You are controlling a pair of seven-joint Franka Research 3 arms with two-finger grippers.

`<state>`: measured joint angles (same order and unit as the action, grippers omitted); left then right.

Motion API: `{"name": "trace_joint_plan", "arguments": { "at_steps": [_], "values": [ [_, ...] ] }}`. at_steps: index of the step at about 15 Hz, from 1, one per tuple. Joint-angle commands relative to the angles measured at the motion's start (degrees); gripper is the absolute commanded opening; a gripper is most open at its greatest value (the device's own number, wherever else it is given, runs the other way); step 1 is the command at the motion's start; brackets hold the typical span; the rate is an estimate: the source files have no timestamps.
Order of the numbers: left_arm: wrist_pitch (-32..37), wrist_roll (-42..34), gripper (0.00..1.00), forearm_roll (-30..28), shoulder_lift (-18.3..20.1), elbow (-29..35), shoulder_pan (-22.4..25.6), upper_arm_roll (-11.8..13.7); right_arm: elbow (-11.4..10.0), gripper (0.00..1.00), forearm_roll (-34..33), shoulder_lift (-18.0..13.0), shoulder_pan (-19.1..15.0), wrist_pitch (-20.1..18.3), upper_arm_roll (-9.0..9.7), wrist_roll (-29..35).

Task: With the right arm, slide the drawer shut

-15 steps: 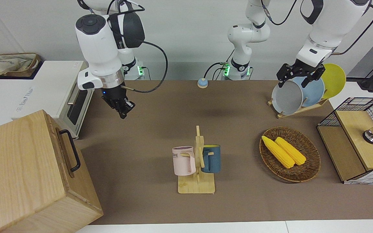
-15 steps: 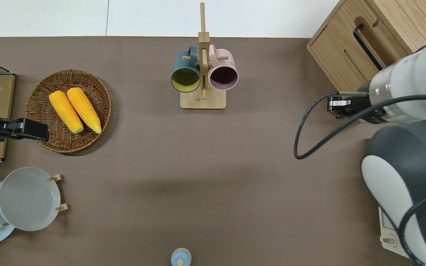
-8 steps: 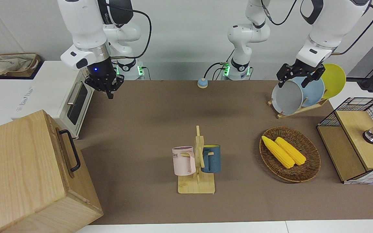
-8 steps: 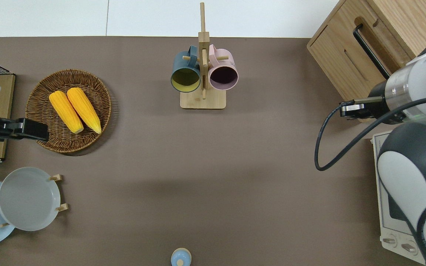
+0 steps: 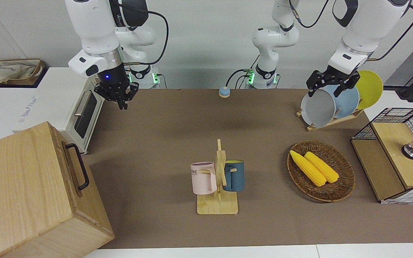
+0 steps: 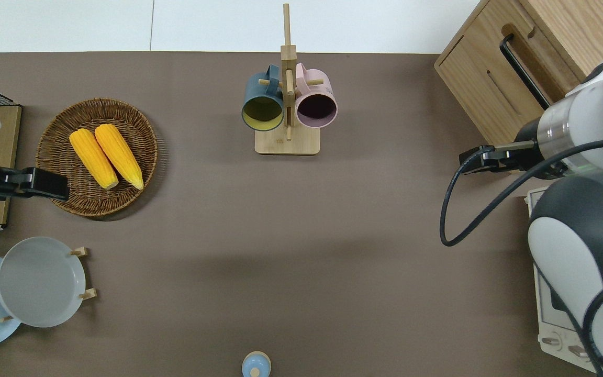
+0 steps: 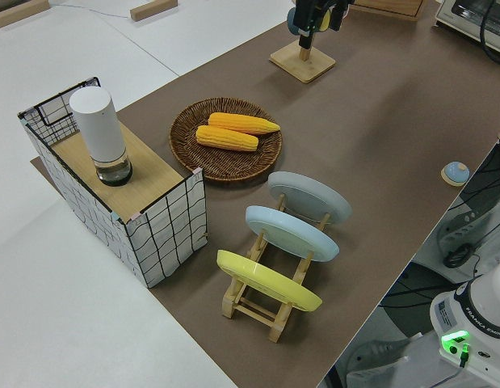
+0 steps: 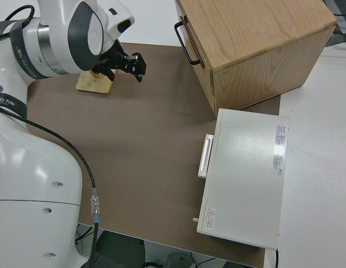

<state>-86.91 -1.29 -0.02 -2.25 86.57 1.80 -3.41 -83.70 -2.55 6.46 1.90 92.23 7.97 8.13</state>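
Right gripper (image 5: 121,96) upper left, finger spread unreadable; drawer (image 6: 495,86) partly cut off upper right, pushed in.

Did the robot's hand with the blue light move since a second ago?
Yes. In the front view the right hand has gone up and back toward the robots, away from the drawer handle; it is now level with the white oven.
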Motion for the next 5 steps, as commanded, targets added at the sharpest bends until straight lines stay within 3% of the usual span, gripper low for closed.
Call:
{"name": "trace_joint_plan", "arguments": {
  "at_steps": [1,5],
  "values": [
    [1.13,-0.55,0.99,0.98,-0.65,-1.49,0.22,-0.37,-0.49,0.985,1.67,-0.57,-1.37,-1.0,0.12,-2.07],
    [1.13,-0.55,0.99,0.98,-0.65,-1.49,0.22,-0.37,0.38,0.985,1.85,-0.57,-0.4,-1.0,0.12,-1.63]
  ]
}}
